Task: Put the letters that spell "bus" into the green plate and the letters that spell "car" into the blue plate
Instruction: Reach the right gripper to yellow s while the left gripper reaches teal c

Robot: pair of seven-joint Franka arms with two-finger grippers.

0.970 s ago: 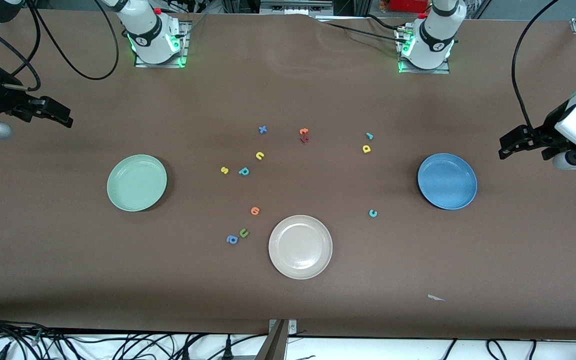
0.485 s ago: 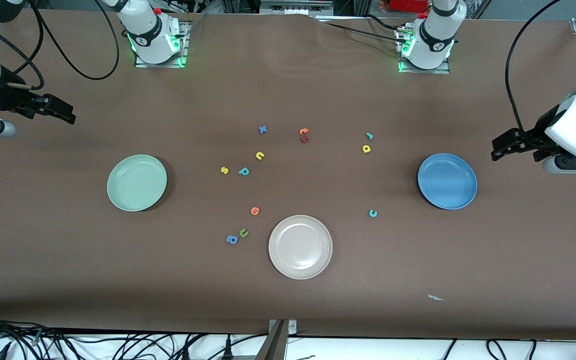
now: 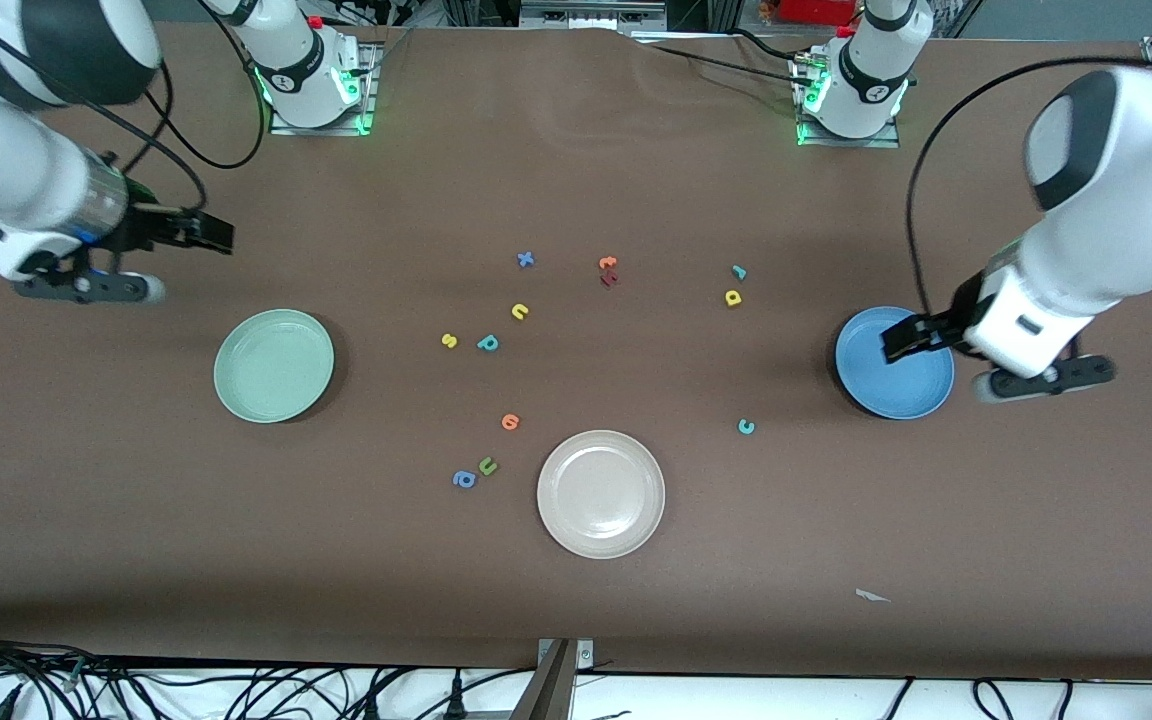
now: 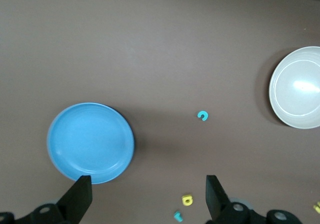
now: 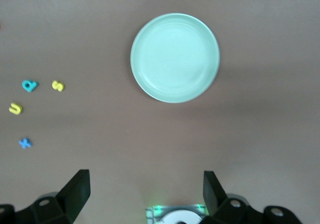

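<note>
While jaws gape: plates 3 (image 3: pixel 274 365) | letters 12 (image 3: pixel 487 343)

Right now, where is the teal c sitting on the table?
The teal c lies alone on the bare table, between the beige plate and the blue plate, nearer the front camera than the yellow a.

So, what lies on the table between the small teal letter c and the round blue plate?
Nothing: only bare brown table between the small teal letter c and the round blue plate, as the left wrist view shows.
</note>
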